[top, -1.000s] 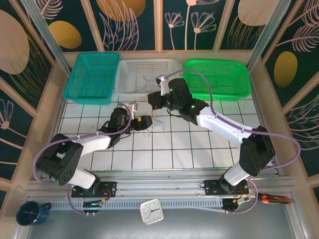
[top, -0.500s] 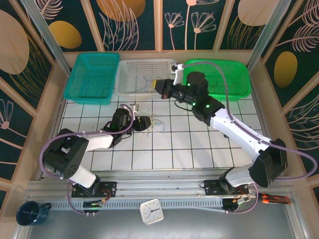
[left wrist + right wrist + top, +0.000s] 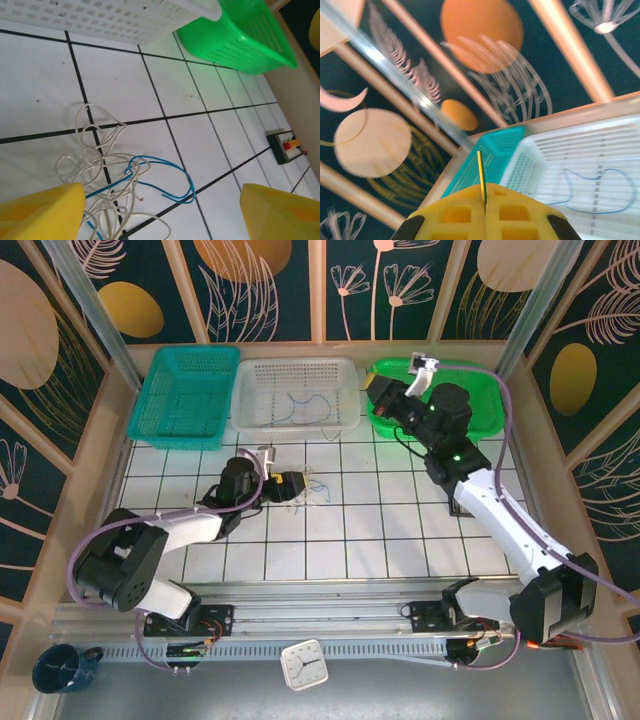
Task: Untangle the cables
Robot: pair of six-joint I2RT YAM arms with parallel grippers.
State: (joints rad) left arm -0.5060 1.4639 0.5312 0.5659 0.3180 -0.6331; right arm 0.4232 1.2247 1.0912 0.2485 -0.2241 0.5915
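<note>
The knot of cables [image 3: 102, 172] lies on the white tiled table [image 3: 380, 530], near its middle and a little to the left. It is made of whitish loops with one blue strand [image 3: 167, 175] curling out to the side. The left gripper [image 3: 160, 200] sits low over the tiles just beside the knot. Its two yellow fingers [image 3: 42, 212] stand wide apart with nothing between them, and the tangle lies on the tiles below and beyond them. The right gripper [image 3: 484, 195] is raised at the far side, over the near-left corner of the green basket [image 3: 480, 368]. Its fingers are pressed together on a thin yellowish wire [image 3: 480, 172], which sticks straight up from the seam. How far that wire hangs below the fingers cannot be told from here. A loose blue wire [image 3: 300, 405] lies by itself on the floor of the white basket [image 3: 245, 380], which stands between the green basket and a teal basket [image 3: 150, 405] along the far edge.
</note>
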